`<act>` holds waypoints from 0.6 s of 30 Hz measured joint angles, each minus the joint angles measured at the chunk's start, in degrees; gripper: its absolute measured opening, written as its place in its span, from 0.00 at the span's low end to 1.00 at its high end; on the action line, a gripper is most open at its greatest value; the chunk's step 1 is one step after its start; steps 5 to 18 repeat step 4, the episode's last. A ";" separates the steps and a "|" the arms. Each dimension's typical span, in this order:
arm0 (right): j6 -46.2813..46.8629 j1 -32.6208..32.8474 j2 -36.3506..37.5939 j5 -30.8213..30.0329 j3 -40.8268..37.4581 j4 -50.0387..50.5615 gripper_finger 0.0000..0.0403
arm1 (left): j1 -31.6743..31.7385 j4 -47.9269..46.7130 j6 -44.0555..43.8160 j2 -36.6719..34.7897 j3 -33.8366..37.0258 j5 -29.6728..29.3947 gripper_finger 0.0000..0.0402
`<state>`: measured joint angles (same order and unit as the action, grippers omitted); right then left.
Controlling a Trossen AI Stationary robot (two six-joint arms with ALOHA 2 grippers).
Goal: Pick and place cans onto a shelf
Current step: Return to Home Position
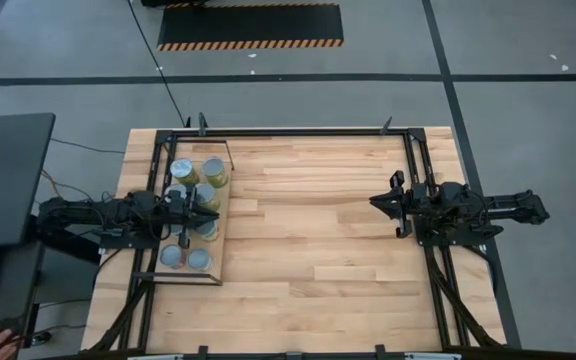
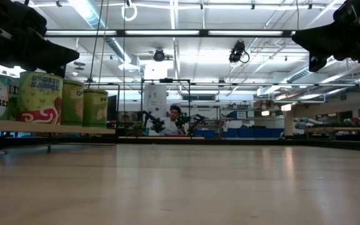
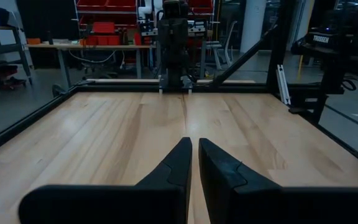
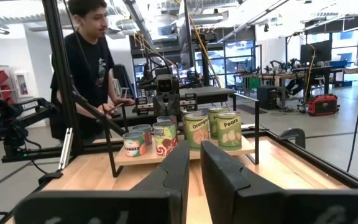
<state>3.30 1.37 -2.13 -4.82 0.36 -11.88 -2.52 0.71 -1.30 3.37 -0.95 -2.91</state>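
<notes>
My counter (image 1: 308,230) fills the overhead frame's middle; a hazard-striped mat (image 1: 250,27) lies at top centre; a person (image 4: 89,62) in black stands behind the counter.

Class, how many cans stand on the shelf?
8 cans show on the shelf: two at its top end, two mid-shelf, two by the left gripper, two at the bottom; more may hide beneath.

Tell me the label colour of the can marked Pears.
Green; the Pears can shows best in the right wrist view.

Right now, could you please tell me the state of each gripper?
Left gripper: fingers closed, empty, above the shelf.
Right gripper: fingers closed, empty, over the right side of the table.
</notes>
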 joint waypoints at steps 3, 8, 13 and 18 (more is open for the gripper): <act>0.01 0.00 0.00 0.00 0.00 0.00 0.12 | 0.00 0.00 -0.02 -0.02 0.00 0.01 0.09; 0.01 -0.02 0.00 0.00 0.00 -0.02 0.12 | 0.00 0.00 -0.01 -0.01 0.00 0.01 0.09; 0.01 -0.02 0.00 0.00 0.00 -0.02 0.12 | 0.00 0.00 -0.01 -0.01 0.00 0.01 0.09; 0.01 -0.02 0.00 0.00 0.00 -0.02 0.12 | 0.00 0.00 -0.01 -0.01 0.00 0.01 0.09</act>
